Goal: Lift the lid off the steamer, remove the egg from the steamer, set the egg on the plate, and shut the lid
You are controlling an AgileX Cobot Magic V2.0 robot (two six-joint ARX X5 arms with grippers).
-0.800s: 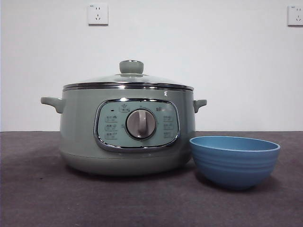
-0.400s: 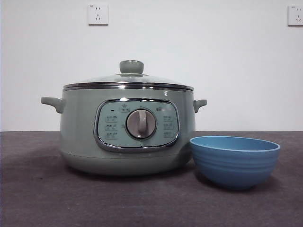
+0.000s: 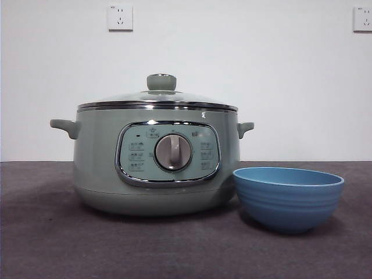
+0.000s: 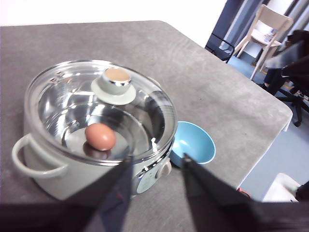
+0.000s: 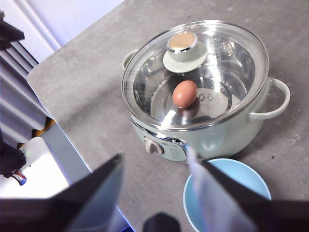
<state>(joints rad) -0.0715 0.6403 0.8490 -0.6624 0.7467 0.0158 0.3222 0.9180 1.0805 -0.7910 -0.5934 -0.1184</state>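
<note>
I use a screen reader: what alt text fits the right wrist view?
A brown egg sits inside the green steamer, seen through its closed glass lid. The empty blue plate stands beside the steamer, and the right gripper hangs open above the table.

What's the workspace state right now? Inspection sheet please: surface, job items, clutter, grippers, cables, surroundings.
Surface: grey table, no spills seen.
Steamer: upright, dial facing the front camera.
Lid: seated on the steamer, knob untouched.
Egg: brown, inside the steamer, seen through the glass.
Plate: blue bowl beside the steamer, empty.
Clutter: nothing seen.
Left gripper: jaws open, above the table, holding nothing.
Right gripper: jaws open, above the table, holding nothing.
Cables: none on the table; thin wires seen beyond its edge.
Surroundings: white wall with two sockets; a chair beyond the table.
</note>
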